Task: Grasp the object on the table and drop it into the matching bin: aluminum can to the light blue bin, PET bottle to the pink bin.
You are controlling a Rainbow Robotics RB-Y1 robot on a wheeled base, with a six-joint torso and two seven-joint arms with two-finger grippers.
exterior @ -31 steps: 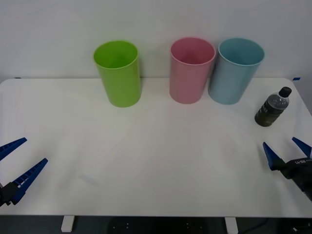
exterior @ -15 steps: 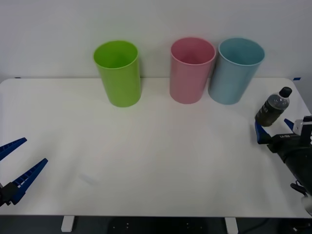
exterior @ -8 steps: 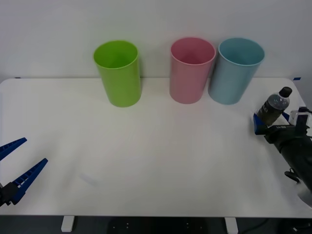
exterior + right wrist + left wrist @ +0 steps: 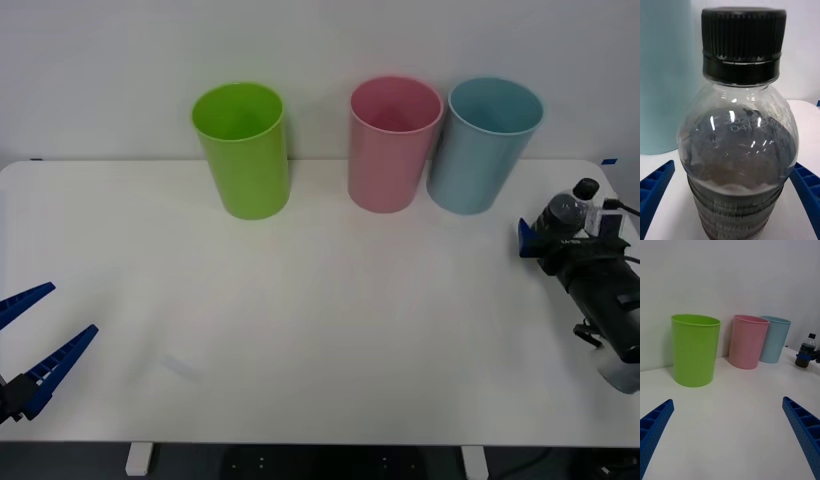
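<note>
Blue ribbed fingers (image 4: pixel 799 425) — black right wrist (image 4: pixel 600 290) — thin cable

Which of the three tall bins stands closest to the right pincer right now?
The tall round light blue plastic bin, rightmost in the row beside the pink one. The right pincer, around the small dark plastic bottle, is just right of it.

From my station I see a lime green bin (image 4: pixel 241 150) standing upright near the far edge of the white surface, well to the left of the other two tumblers, with a clear gap between it and the nearest one. It is round, slightly tapered toward its base, open at the top, and I can see nothing inside it. Behind it runs a plain pale wall (image 4: pixel 100 70). The left wrist camera shows the same green tumbler (image 4: pixel 695 349) against that wall.
</note>
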